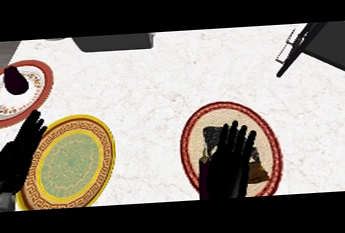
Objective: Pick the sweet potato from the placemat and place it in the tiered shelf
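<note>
Brown sweet potato (257, 172) on placemat (193, 128) beneath my right hand (229, 166), fingers spread; reach step, closing next.

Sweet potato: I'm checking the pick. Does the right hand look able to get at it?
Probably yes. The right hand hangs open over the placemat, right beside the sweet potato; nothing stands between them.

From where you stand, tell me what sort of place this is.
Probably a kitchen or dining counter: a white marble-look counter top, patterned round plates such as the yellow-rimmed plate, and a dark eggplant-like vegetable on the red-rimmed plate.
</note>
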### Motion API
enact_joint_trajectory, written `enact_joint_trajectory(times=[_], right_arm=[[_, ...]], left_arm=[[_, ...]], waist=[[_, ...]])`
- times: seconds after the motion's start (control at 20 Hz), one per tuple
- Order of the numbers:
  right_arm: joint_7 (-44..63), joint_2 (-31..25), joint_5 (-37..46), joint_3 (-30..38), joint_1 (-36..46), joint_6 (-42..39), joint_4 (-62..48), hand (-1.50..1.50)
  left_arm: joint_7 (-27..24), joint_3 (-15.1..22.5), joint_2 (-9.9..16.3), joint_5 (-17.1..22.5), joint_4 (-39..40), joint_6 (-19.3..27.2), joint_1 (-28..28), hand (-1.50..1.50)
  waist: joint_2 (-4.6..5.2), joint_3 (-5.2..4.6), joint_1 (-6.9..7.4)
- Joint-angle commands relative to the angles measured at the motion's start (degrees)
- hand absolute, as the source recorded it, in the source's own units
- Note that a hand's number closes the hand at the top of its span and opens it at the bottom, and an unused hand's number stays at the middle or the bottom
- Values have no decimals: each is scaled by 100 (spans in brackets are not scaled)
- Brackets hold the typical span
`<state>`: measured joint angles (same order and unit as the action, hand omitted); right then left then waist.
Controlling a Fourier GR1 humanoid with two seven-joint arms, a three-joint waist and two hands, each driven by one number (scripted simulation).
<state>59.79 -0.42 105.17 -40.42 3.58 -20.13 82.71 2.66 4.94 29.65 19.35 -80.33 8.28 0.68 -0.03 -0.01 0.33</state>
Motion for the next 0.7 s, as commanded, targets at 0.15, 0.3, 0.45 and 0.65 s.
enact_joint_trajectory(times=[0.15, 0.3, 0.45, 0.65], right_arm=[[382, 41, 6, 375, 249, 409, -822, -150], [180, 18, 42, 549, 137, 154, -431, -150], [342, 42, -257, 693, 366, 421, -909, -150], [50, 42, -374, 890, 370, 968, -1210, 150]], left_arm=[[-50, -151, -141, -171, -31, -242, 139, 0], [-41, -469, 84, -66, 15, -544, 162, 0], [53, -234, -189, -355, -128, -240, 209, 0], [49, -522, -193, -307, 395, -507, -314, 0]], waist=[[4, 3, -10], [-1, 2, -21], [1, 4, -2], [12, 2, -33]])
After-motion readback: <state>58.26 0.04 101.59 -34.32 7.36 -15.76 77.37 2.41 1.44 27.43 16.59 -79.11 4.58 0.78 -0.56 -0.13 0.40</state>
